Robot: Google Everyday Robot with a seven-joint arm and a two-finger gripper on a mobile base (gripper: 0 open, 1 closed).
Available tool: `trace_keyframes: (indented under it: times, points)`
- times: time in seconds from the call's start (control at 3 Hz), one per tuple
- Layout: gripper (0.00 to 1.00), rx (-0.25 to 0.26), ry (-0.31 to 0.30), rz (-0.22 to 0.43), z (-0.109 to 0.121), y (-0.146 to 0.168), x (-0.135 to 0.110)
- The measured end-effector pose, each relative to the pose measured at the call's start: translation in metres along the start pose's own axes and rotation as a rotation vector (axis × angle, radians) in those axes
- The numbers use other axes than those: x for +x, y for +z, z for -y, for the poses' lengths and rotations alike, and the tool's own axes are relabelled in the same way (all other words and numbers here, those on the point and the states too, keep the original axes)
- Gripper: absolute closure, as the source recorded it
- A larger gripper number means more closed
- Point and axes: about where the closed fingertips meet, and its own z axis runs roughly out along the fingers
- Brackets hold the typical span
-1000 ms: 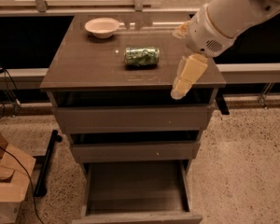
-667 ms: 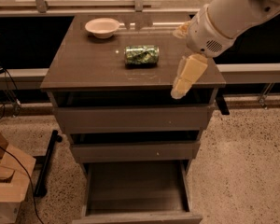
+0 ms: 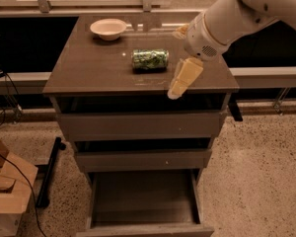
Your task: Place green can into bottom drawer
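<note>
The green can (image 3: 150, 59) lies on its side on the middle of the cabinet top (image 3: 89, 68). My gripper (image 3: 174, 63) hangs just to the right of the can, empty and apart from it. Its fingers are spread open: one cream finger (image 3: 184, 78) points down over the top's front right, and the other (image 3: 179, 31) shows behind the wrist. The bottom drawer (image 3: 143, 228) is pulled out below; its tray looks empty.
A cream bowl (image 3: 108, 28) stands at the back left of the top. The two upper drawers (image 3: 138, 125) are slightly ajar. A cardboard box (image 3: 10, 191) and cables lie on the floor at the left. A rail runs behind the cabinet.
My gripper has moved a little to the left, closer to the can. The can, bowl and drawers have not moved.
</note>
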Motion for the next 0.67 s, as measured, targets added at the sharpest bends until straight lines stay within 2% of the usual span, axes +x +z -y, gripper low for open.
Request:
trace_keyframes:
  times: [0.33, 0.67]
  points:
    - [0.0, 0.01, 0.003, 0.045, 0.032, 0.036, 0.001]
    - [0.0, 0.018, 0.039, 0.09, 0.06, 0.066, 0.007]
